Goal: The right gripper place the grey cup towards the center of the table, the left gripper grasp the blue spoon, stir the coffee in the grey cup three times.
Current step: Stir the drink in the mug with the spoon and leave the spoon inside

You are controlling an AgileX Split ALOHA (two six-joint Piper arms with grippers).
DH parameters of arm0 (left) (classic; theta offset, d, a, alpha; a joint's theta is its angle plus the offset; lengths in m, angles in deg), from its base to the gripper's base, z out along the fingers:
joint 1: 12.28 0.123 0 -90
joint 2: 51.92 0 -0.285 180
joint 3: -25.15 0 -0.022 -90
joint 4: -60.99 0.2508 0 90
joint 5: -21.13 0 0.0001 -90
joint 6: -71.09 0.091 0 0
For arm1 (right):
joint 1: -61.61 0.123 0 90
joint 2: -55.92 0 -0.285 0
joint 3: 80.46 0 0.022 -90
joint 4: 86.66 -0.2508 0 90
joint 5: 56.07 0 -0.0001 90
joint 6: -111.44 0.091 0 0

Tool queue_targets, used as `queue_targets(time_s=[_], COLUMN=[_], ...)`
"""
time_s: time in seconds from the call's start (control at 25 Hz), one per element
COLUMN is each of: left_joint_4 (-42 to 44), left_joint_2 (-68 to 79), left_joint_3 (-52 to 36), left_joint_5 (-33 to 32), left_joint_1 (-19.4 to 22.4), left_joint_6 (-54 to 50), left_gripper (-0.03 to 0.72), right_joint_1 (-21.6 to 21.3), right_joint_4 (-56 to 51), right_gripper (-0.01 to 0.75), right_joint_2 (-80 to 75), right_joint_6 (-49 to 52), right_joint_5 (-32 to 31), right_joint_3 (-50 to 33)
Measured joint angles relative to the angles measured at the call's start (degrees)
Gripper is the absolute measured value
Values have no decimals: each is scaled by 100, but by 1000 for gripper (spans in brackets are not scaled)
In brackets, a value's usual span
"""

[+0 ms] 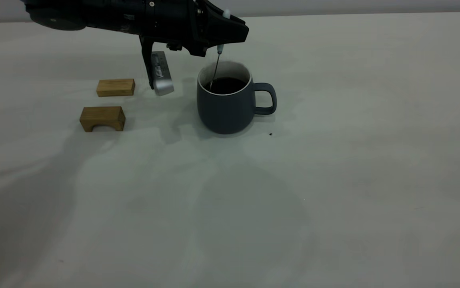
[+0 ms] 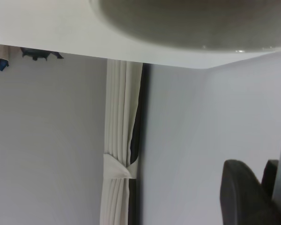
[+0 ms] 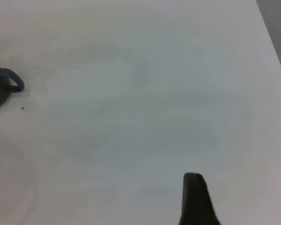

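Coffee [image 1: 225, 85] fills the grey cup [image 1: 227, 103], which stands on the table [image 1: 334, 180] directly below the left gripper [image 1: 223, 31]. That gripper pinches the blue spoon [image 1: 217, 64] by its handle, neck hanging down so the bowl dips into the liquid. Two wooden blocks [image 1: 109, 105] lie below and to the left of its wrist. Only one finger of the right gripper [image 3: 196, 199] shows, well apart from the cup; its spread cannot be told.
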Motion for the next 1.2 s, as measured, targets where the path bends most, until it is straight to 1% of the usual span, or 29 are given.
queue_targets(time_s=[0.24,0.32,0.48,0.68,0.92,1.08,1.2], left_joint_4=[-5,8,38,279,389,120,29], left_joint_2=[280,297,297,297,297,297,386], left_joint_3=[238,245,250,250,250,259,423], left_joint_5=[-19,-166,-602,-842,-751,-536,-507], left_joint_1=[-284,-335,-347,-260,23,14,-45], left_joint_6=[0,0,0,-5,-80,-90,-94], left_gripper=[133,133,133,133,133,133,133], right_joint_1=[0,0,0,0,0,0,0], right_joint_4=[0,0,0,0,0,0,0], right_gripper=[529,529,529,529,529,529,529], right_joint_2=[0,0,0,0,0,0,0], right_joint_6=[0,0,0,0,0,0,0], right_joint_5=[0,0,0,0,0,0,0], right_joint_3=[0,0,0,0,0,0,0])
